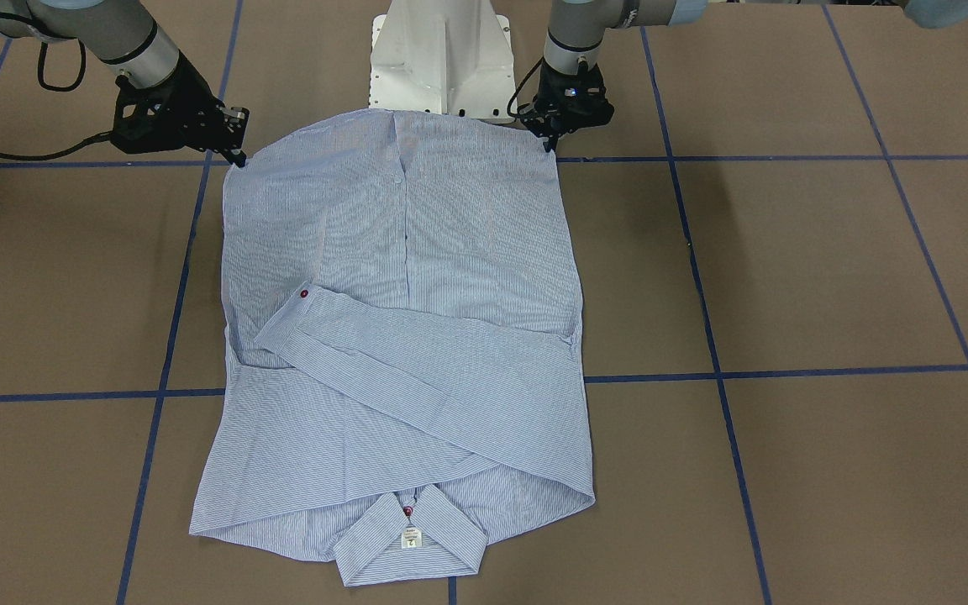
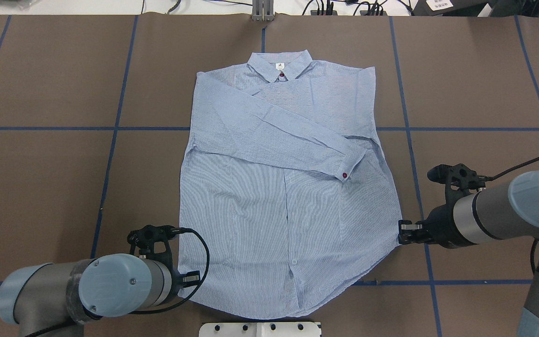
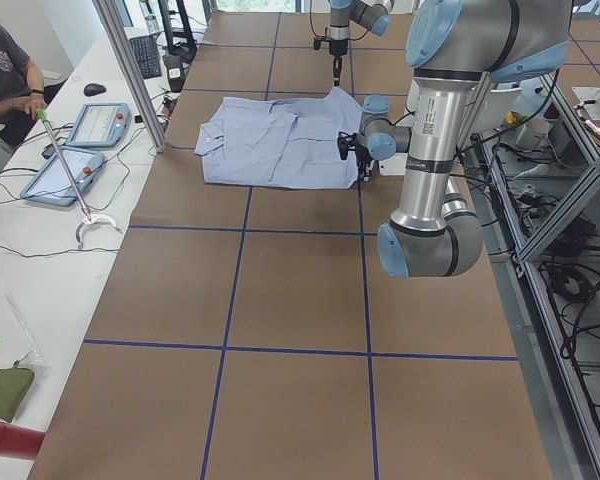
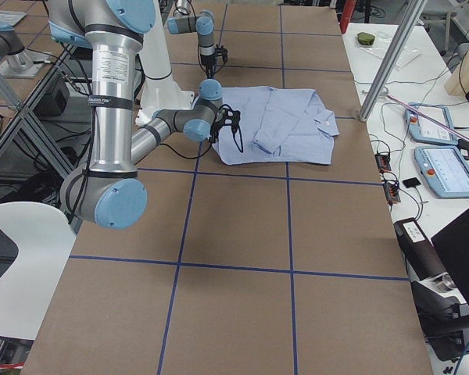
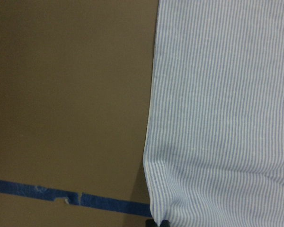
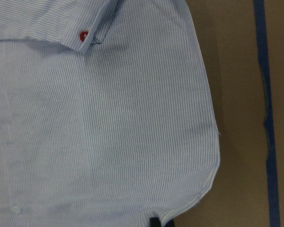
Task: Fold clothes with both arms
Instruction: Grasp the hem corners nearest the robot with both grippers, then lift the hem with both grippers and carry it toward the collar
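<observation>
The striped blue-and-white shirt [image 2: 288,210] lies flat on the brown table, collar [image 2: 279,65] on the far side. One sleeve is folded across the chest, its cuff showing a red button [image 2: 344,175]. My left gripper [image 2: 192,279] is at the hem's left corner and is shut on the fabric, which puckers toward its fingertip in the left wrist view [image 5: 217,198]. My right gripper [image 2: 401,232] pinches the hem's right corner, where the cloth bunches [image 6: 132,208]. In the front-facing view the left gripper [image 1: 553,141] and right gripper [image 1: 236,155] sit at the two hem corners.
The white pedestal base [image 1: 442,59] stands just behind the hem. Blue tape lines [image 2: 63,128] grid the table. A side table with tablets [image 3: 95,125] and a seated person [image 3: 5,80] lies beyond the far edge, with a metal post [image 3: 130,70] at it.
</observation>
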Robot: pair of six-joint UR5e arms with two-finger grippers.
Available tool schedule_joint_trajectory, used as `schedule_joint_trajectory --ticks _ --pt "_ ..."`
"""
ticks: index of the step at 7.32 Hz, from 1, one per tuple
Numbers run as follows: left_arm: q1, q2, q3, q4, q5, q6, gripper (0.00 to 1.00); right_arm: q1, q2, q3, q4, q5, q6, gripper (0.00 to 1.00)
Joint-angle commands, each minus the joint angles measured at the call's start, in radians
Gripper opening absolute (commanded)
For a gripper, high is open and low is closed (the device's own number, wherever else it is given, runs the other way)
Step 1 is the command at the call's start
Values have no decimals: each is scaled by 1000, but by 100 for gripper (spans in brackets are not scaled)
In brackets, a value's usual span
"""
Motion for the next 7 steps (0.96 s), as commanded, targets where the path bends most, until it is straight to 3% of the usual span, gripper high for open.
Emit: schedule_joint_trajectory --ticks 1,5,7 --pt "-48 27 -2 0 -1 85 0 3 -3 -1 2 2 0 0" --pt "-59 50 -38 0 -7 105 0 7 -12 -3 2 4 0 0" --pt "-59 50 -82 2 -59 102 0 12 -15 2 2 4 0 0"
